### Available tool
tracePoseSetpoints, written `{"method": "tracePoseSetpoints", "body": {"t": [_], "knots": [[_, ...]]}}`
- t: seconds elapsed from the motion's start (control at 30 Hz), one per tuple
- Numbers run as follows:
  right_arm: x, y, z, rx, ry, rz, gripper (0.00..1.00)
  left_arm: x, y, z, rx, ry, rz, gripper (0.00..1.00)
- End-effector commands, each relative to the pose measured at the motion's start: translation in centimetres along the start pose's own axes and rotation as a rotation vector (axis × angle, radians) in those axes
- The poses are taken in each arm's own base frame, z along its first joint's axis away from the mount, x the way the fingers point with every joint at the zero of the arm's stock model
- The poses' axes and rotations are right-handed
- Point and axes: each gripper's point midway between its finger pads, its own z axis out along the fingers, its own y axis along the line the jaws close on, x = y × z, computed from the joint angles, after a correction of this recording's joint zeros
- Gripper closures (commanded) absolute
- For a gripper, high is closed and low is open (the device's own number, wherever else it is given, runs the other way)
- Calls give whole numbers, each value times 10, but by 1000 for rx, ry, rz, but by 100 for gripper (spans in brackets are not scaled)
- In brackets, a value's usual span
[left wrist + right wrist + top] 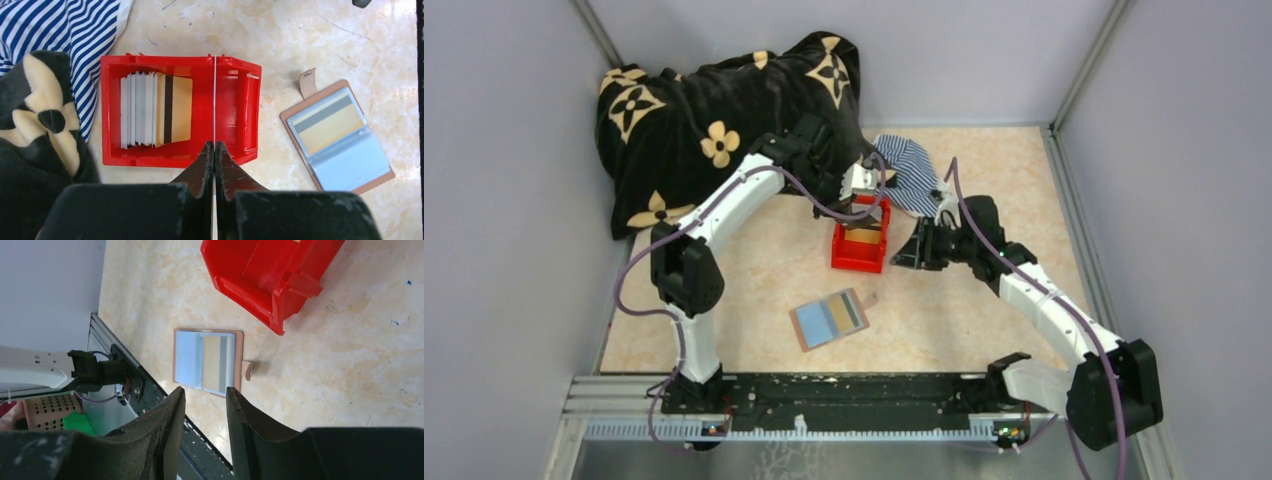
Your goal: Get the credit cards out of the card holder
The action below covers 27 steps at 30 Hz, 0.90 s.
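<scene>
red box (252, 115): hard plastic, glossy, light glare on walls. credit cards (172, 115) inside it: smooth thin plastic, satin. card holder (286, 116): matt brown leather-like edge, shiny clear sleeves. table (310, 40): marble-look top, smooth, faint sheen, small scuffs. blanket (714, 110): plush black pile. striped cloth (60, 25): woven, cotton-like. left gripper (214, 147): matt black, scuffed. base rail (874, 428): bare metal.

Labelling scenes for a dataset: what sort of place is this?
Probably a lab robot cell, not a home: plain grey walls on metal posts box in a table, with two arms bolted to a rail.
</scene>
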Motion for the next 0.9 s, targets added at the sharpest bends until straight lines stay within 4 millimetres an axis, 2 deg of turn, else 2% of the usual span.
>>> {"method": "tracePoseSetpoints", "body": {"t": [0.0, 0.13, 0.3, 0.63, 0.87], "knots": [[-5, 2, 0, -26, -30, -26, 64, 16, -7, 13, 55, 66, 46, 100], [-1, -1, 0, -23, -26, -23, 64, 29, -9, 27, 99, 102, 25, 100], [1, -5, 1, -20, -25, -18, 63, 39, 1, 37, 103, 140, 37, 100], [3, -11, 3, -17, -16, -10, 64, 43, 13, 55, 79, 191, 78, 100], [5, -13, 3, -17, -10, -4, 64, 52, 10, 66, 97, 249, 111, 100]]}}
